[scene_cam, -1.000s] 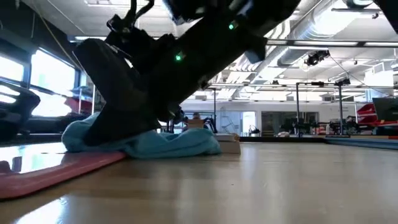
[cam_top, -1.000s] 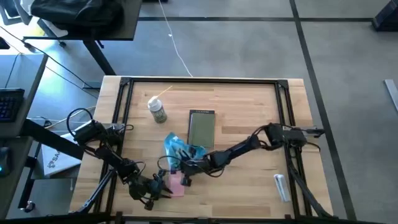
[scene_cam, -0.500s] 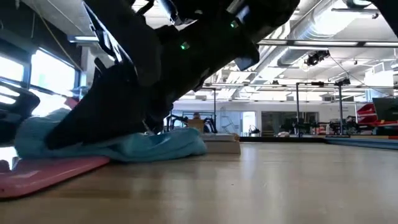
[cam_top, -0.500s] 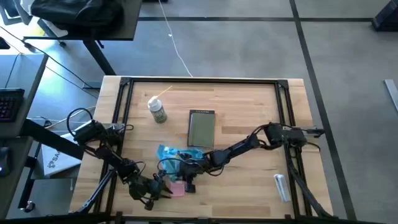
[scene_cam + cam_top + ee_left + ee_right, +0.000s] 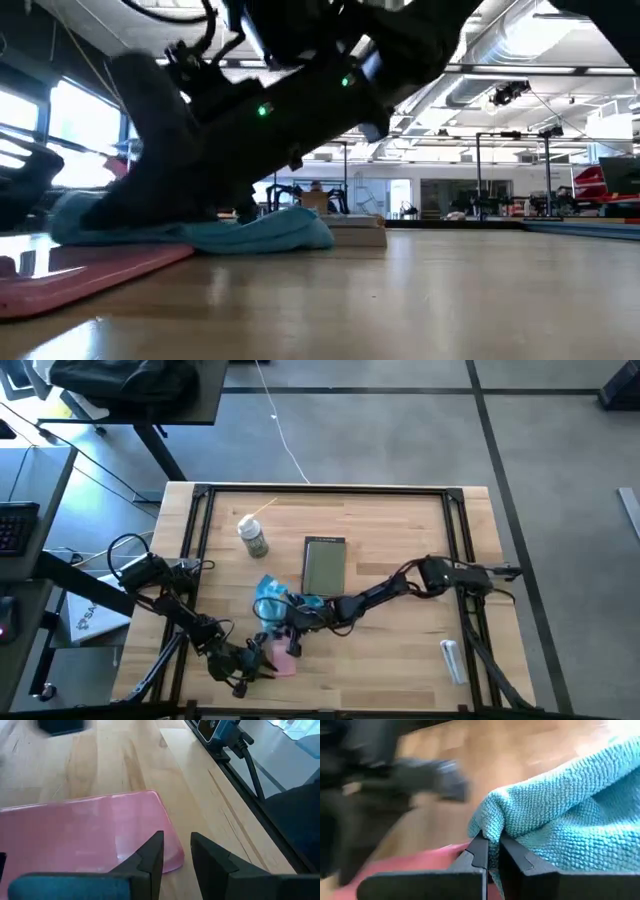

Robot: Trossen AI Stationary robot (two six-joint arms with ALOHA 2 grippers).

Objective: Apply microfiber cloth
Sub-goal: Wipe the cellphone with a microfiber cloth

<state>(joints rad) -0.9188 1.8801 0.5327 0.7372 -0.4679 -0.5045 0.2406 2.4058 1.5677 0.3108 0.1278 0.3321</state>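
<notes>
The turquoise microfiber cloth (image 5: 268, 592) lies bunched, partly on the table and partly over the far end of the pink phone (image 5: 285, 658). My right gripper (image 5: 283, 628) reaches in from the table's right and is shut on the cloth. In the low view the cloth (image 5: 270, 232) spreads low under the dark arm, beside the phone (image 5: 90, 270). My left gripper (image 5: 176, 842) stands at the phone's near left corner (image 5: 167, 857), its fingers a narrow gap apart. My right gripper pinches a raised fold of the cloth (image 5: 490, 825) between its two fingers, several layers thick. The fingers slant down from the table's right. The rest of the cloth (image 5: 570, 805) trails slack behind the fold and rests on the phone (image 5: 420, 860) and the table. My left gripper hovers over the phone's corner; I cannot tell whether it touches it.
A grey-green tablet (image 5: 324, 565) lies just beyond the cloth, toward the far edge. A small white-capped spray bottle (image 5: 252, 538) stands at the far left. A white object (image 5: 452, 660) lies near the right front corner. Black rails frame the table's edges.
My right gripper has moved toward the table's left with the cloth. The cloth has slid along the table onto the phone's far end and lies flatter than before. The phone and my left gripper have stayed in place.
</notes>
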